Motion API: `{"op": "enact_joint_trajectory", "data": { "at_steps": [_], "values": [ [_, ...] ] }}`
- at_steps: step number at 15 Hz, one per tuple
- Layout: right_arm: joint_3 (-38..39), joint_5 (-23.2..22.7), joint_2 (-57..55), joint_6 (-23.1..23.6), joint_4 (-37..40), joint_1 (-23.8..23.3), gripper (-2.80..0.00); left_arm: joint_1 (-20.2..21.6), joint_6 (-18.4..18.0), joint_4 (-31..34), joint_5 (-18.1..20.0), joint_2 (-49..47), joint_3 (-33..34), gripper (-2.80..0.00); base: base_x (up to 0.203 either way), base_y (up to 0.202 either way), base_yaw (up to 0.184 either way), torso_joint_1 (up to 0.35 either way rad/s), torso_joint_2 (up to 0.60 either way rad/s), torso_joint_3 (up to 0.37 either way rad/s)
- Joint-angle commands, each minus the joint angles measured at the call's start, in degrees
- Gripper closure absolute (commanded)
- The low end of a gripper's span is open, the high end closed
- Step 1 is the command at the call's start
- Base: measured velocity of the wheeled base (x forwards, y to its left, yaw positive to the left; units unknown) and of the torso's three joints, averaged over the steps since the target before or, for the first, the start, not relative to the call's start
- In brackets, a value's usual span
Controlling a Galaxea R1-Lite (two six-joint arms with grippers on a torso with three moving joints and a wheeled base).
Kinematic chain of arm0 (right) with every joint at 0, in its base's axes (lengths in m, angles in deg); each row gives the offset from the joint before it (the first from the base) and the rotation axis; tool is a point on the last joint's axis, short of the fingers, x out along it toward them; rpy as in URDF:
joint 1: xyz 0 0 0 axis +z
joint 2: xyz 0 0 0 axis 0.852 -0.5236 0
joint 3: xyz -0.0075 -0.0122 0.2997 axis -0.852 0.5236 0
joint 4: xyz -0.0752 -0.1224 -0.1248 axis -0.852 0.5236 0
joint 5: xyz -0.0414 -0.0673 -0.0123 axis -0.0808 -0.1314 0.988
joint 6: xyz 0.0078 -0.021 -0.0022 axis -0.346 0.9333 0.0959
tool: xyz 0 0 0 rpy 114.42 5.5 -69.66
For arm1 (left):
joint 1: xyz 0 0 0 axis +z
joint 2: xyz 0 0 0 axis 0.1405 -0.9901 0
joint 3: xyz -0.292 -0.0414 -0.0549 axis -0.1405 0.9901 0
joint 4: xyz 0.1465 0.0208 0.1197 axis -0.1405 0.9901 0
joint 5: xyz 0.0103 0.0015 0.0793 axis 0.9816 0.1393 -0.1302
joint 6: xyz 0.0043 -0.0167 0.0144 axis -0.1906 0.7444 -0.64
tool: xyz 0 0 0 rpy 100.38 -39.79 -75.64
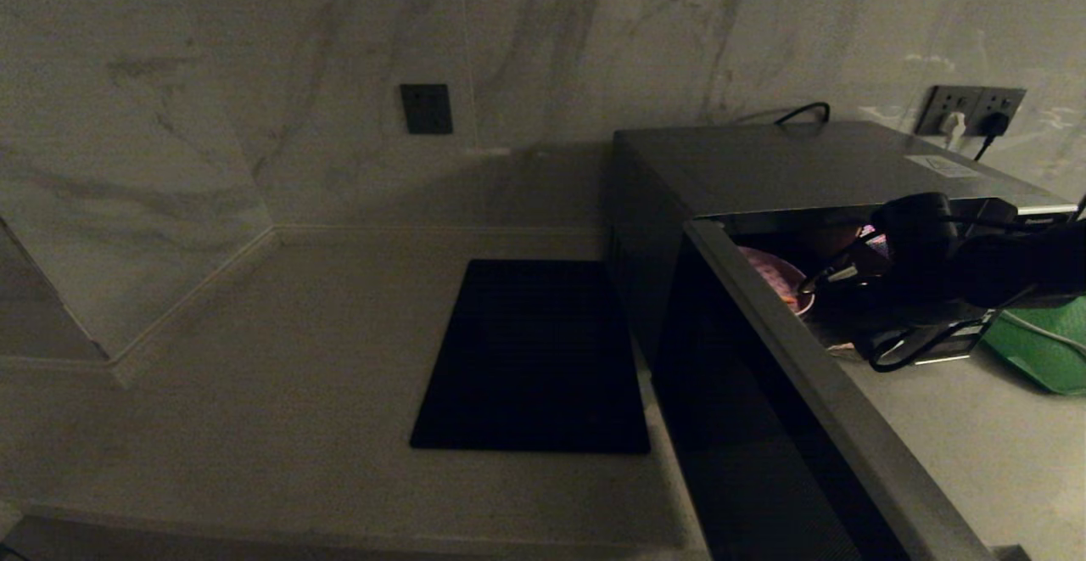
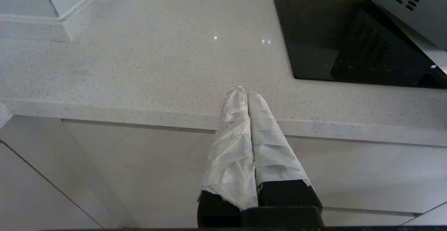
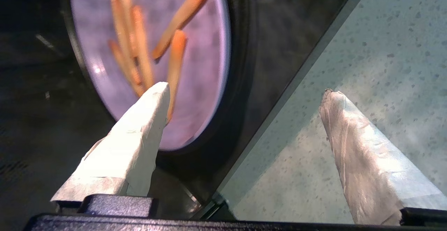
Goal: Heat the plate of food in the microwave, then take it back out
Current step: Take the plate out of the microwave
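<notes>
lilac plate of food (image 3: 206,66) inside microwave (image 1: 764,179); right end effector (image 3: 244,94) spread.

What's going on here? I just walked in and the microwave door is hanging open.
The robot's right pincer is at the mouth of the boxy silver-grey microwave, whose dark glass door is swung open. The small lilac-pink plate of orange fries sits inside on the turntable. The pincer is open, holding nothing. The left pincer is shut and parked at the pale speckled counter's edge, near the flat black glass cooktop.
</notes>
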Motion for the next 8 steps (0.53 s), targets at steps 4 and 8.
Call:
{"op": "enact_joint_trajectory", "data": {
  "at_steps": [4,8],
  "values": [
    [-0.4,-0.1,-2.3,-0.3,0.0,0.0,-2.80,0.0,0.0,0.0,0.0,0.0,0.0,0.00,0.000,0.000,0.000,0.000,0.00,0.000],
    [0.2,-0.1,-2.4,-0.3,0.0,0.3,-2.80,0.0,0.0,0.0,0.0,0.0,0.0,0.00,0.000,0.000,0.000,0.000,0.00,0.000]
  ]
}}
